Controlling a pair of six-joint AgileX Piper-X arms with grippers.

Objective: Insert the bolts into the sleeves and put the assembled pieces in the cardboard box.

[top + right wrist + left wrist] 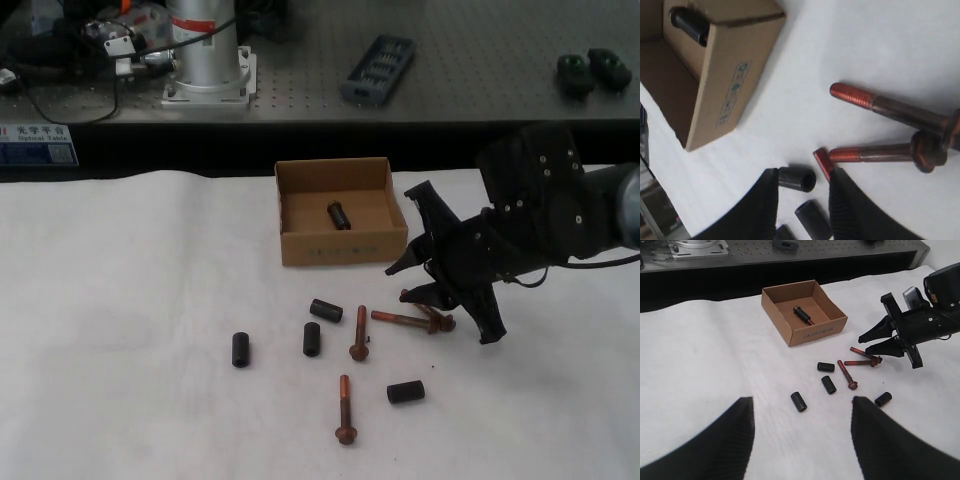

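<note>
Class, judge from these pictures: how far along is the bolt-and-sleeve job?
Done: one assembled piece lies in the box. In hand: nothing; the right tool is open by two bolts, the left tool open and empty. Left: four bolts and four sleeves loose on the cloth.

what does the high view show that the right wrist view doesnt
High view, not the right wrist view: the lone bolt, the sleeve beside it, and the grey bench behind the white cloth. Right wrist view, not the high view: the threads on the two bolts, close up. Both: the cardboard box, the assembled piece inside it, and those two bolts by the right gripper, its fingers open.
</note>
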